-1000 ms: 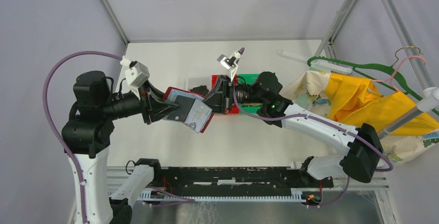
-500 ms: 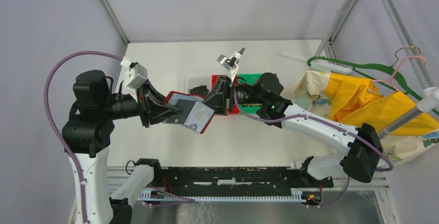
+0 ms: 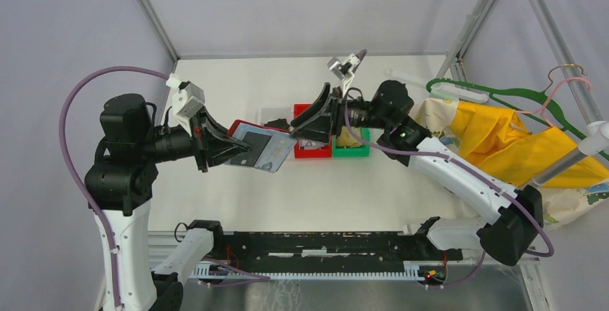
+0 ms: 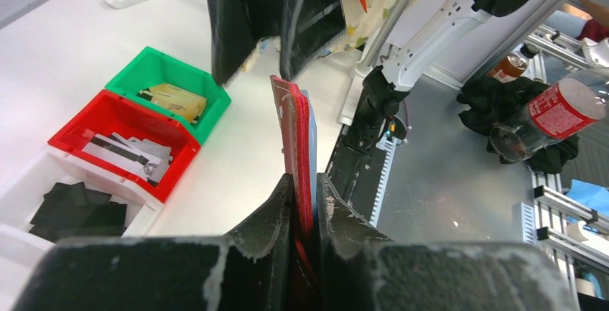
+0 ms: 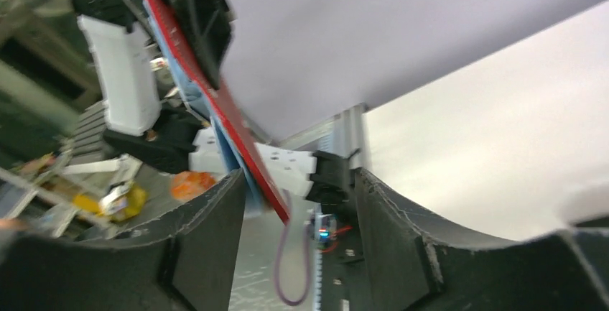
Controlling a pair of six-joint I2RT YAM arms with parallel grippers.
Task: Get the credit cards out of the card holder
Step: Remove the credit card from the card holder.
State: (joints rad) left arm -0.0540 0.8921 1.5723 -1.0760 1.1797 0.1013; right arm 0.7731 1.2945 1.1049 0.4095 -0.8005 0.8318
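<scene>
My left gripper is shut on the red card holder and holds it in the air over the table's left middle. Its pale blue-grey inner leaves face up, and a dark-striped credit card edge peeks out near my fingers. In the left wrist view the card holder stands edge-on, clamped between my left gripper's pads. My right gripper hovers open just right of the holder, nothing in it. In the right wrist view the holder's red edge hangs beyond the open right gripper.
A red bin with grey cards, a green bin with tan pieces and a white bin with black items sit mid-table. Yellow cloth and hangers lie at the right. A black rail runs along the front.
My right gripper has opened and drawn back and to the right, away from the card holder. My left gripper has tightened on the holder and levelled it slightly.
</scene>
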